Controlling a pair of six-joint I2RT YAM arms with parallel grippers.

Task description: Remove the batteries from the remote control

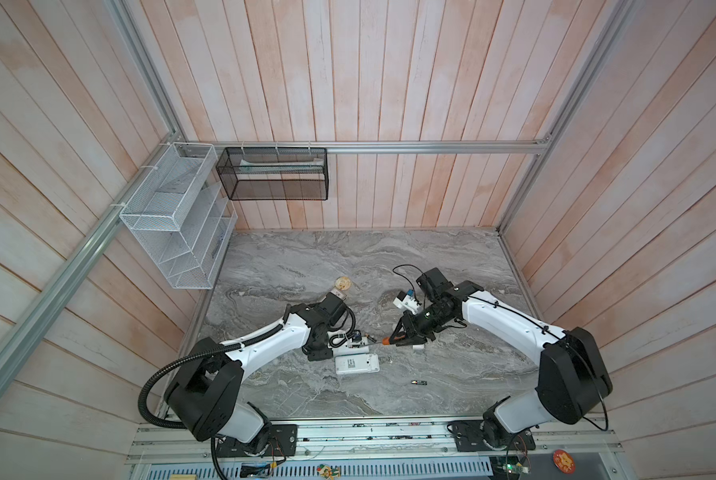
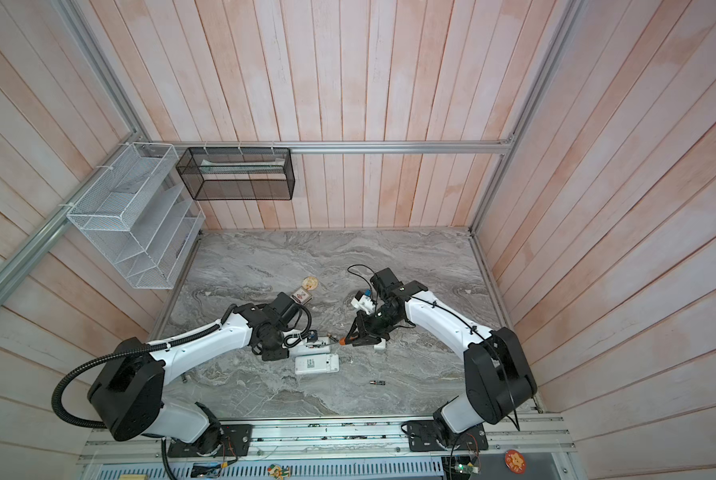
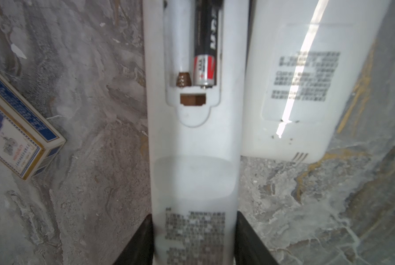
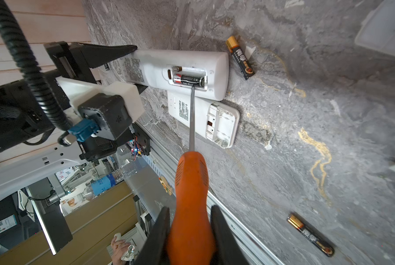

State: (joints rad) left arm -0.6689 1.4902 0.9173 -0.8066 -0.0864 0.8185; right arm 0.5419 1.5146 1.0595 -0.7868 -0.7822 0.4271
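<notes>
Remote control [image 4: 217, 73]: long, narrow, glossy white plastic with rounded ends, back face up and low on the worktop [image 1: 431, 266], left of centre. It was pinched across its width at the printed-label end by the left gripper [image 3: 194, 238], a black finger against each long edge. The battery bay was uncovered. The seated battery [image 4: 188, 80], a black cylinder with a red-and-silver end, filled one channel; the neighbouring channel showed its coppery spring. The screwdriver [image 4: 192, 190], slim steel shaft and ribbed orange handle, had its tip against the side of the seated battery, and the right gripper [image 4: 189, 211] was clamped on the handle. The near loose battery [image 4: 240, 57], black with a golden band, lay just beside the remote's bay end, not touching. The far loose battery [image 4: 310, 234], alike, lay well apart toward the front rail. The second remote [image 4: 192, 112], wider and white, lay just beside one long edge of the remote control, with its ribbed bay uncovered. A printed blue-and-white cardboard box [image 3: 20, 137] lay apart on the other side. In both top views the grey marbled worktop ran smooth and flat beyond the arms to the far planked wall, with planked walls along both side edges. A white mesh rack [image 1: 173, 216] and a black mesh basket [image 1: 273, 174] hung above the far left corner.
</notes>
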